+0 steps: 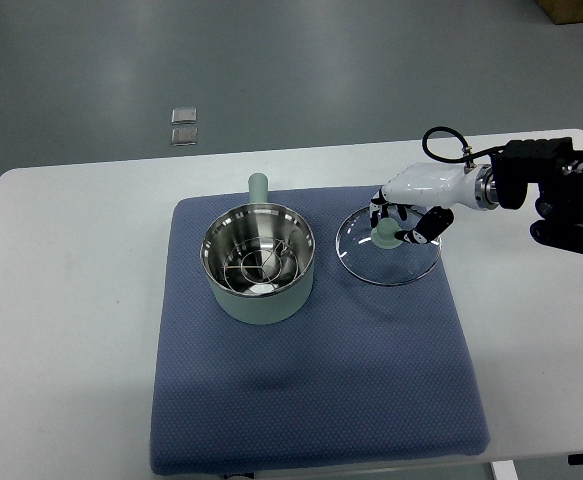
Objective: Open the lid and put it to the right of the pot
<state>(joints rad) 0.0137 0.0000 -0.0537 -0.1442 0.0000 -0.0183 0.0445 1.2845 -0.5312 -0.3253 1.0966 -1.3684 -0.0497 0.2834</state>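
Glass lid (pixel 389 250) is already off the pot (pixel 259 263) and is held above the blue mat (pixel 311 380) just right of it. Right robot hand (pixel 403 224) holds its knob, fingers curled around; lowering it onto the mat and letting go are left.

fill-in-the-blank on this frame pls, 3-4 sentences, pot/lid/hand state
1. The pot stands on the blue mat with its lid ____.
2. The glass lid is to the ____ of the pot in the picture.
3. The right hand has its fingers around the lid's ____.
4. Inside the pot lies a wire ____.

Missing words: off; right; knob; rack
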